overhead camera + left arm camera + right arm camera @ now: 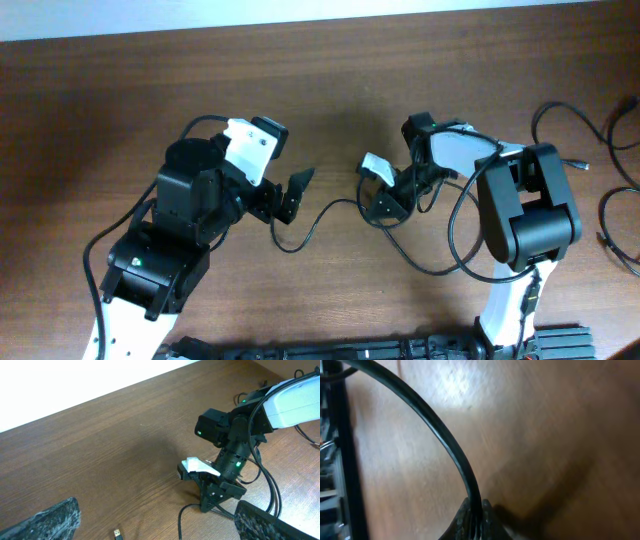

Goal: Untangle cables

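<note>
One cable (445,441); right gripper (474,510) pinching it.

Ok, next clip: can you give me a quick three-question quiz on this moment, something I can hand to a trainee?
1. True or false: the left gripper has its jaws wide apart, with nothing held.
2. What does the right gripper pinch? A) a black cable B) a white cloth C) nothing
3. In the left wrist view, what small thing lies on the wooden table near the bottom edge?

Key: 1 true; 2 A; 3 a USB plug.
</note>
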Motion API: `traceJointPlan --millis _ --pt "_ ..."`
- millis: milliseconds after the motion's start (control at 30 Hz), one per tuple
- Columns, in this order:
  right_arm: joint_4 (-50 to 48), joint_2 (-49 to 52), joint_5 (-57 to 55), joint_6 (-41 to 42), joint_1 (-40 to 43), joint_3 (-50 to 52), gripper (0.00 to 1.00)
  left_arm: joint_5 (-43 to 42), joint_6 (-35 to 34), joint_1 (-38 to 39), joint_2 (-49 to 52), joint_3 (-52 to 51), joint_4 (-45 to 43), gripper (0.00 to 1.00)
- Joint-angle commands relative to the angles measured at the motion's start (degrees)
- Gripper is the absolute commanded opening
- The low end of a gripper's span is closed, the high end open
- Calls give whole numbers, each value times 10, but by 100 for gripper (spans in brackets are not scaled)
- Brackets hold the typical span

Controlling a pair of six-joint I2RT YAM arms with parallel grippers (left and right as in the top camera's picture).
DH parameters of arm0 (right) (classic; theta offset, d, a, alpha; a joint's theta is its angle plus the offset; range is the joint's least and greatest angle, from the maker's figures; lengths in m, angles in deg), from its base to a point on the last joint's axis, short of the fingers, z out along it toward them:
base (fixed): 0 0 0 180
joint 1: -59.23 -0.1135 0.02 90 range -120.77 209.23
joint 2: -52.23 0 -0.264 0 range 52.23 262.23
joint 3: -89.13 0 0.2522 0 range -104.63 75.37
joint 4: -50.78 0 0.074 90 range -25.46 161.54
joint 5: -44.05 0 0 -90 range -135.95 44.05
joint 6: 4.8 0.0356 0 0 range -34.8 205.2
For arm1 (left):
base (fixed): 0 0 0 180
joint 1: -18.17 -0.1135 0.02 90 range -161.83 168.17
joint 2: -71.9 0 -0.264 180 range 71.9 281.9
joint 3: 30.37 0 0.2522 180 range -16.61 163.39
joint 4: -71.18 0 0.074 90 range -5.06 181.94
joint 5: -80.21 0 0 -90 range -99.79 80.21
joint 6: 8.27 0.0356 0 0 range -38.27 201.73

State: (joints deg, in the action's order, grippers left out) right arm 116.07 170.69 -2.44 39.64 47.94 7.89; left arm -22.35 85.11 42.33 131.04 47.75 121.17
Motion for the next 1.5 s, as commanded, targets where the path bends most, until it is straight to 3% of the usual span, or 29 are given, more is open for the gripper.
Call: traceJointPlan --millis 0,267,433,567,733,833,933,1133,1300,1367,1467 --pt "64 9 -6 -4 15 -52 4 6 -1 2 -2 3 -1 99" --pt "362 9 -37 -4 88 -430 4 6 -1 2 -2 3 -1 99" --pt "383 9 -36 -4 139 -685 4 6 -1 2 -2 3 -1 99" --pt "334 9 -37 -4 171 -795 4 6 -1 2 -2 3 -1 99" --pt "151 9 -37 -4 236 -821 4 6 -1 2 -2 3 -1 99" --pt "31 9 -44 47 266 -820 4 6 -1 2 -2 3 -1 99" --pt "-29 9 -174 88 279 -819 4 6 -1 2 -2 3 -1 99" --pt "-79 21 -347 92 290 -815 4 6 -1 2 -2 3 -1 99" --pt "-109 97 -354 93 309 -815 4 6 -1 2 -2 3 -1 99" --pt "-126 143 -354 110 321 -815 4 6 -1 2 -2 3 -1 99" --pt "-135 208 -354 217 349 -815 4 6 -1 2 -2 3 -1 99"
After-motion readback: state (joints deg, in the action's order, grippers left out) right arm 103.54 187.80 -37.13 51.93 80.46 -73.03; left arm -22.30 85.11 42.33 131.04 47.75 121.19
